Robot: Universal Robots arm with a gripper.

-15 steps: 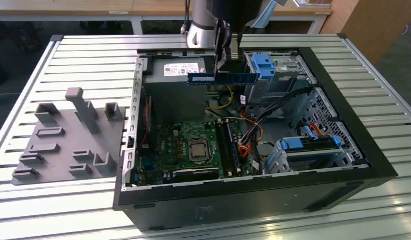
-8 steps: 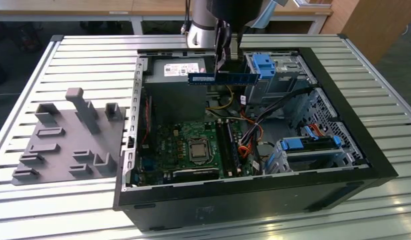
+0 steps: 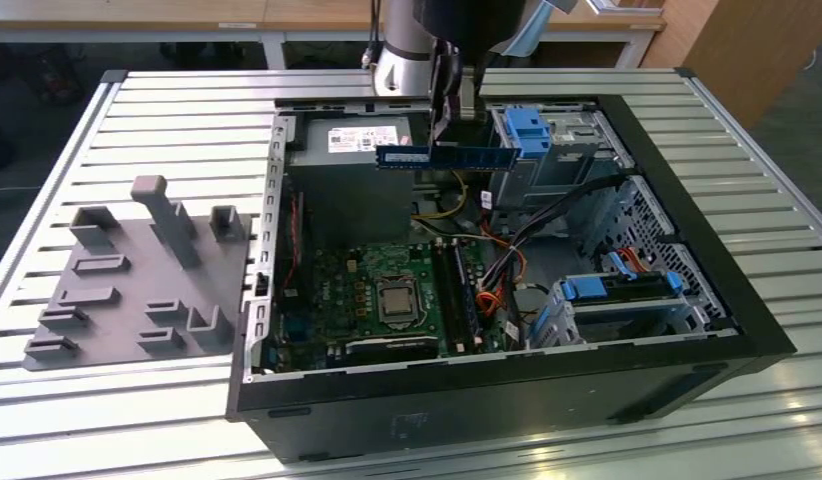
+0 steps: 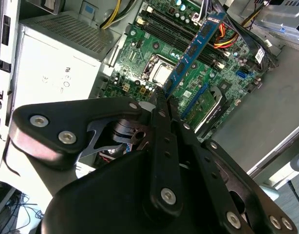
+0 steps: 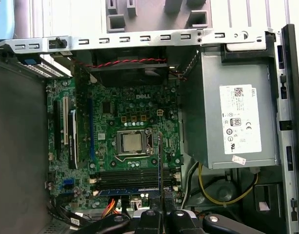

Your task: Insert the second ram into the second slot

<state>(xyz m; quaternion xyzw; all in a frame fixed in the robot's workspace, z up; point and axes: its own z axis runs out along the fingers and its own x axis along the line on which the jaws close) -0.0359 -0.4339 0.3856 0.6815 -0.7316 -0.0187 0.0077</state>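
Note:
The second ram (image 3: pixel 446 157) is a long blue stick with a white label, held level above the open computer case (image 3: pixel 678 290), over the power supply end. My gripper (image 3: pixel 454 140) is shut on its middle from above. In the second wrist view the stick (image 4: pixel 196 48) reaches out from the gripper (image 4: pixel 161 97) over the green motherboard (image 4: pixel 140 58). In the first wrist view it shows edge-on (image 5: pixel 160 165) above the black memory slots (image 5: pixel 130 176), well clear of them. Another blue stick (image 5: pixel 125 191) sits seated in a slot beside the empty ones.
A grey power supply (image 3: pixel 351 165) fills the case's far corner. Blue drive cages (image 3: pixel 531 130) (image 3: pixel 625 290) and loose cables (image 3: pixel 498 290) crowd the exterior view's right side. The processor socket (image 3: pixel 395 298) lies beside the slots. A grey fixture plate (image 3: pixel 131 280) stands left of the case.

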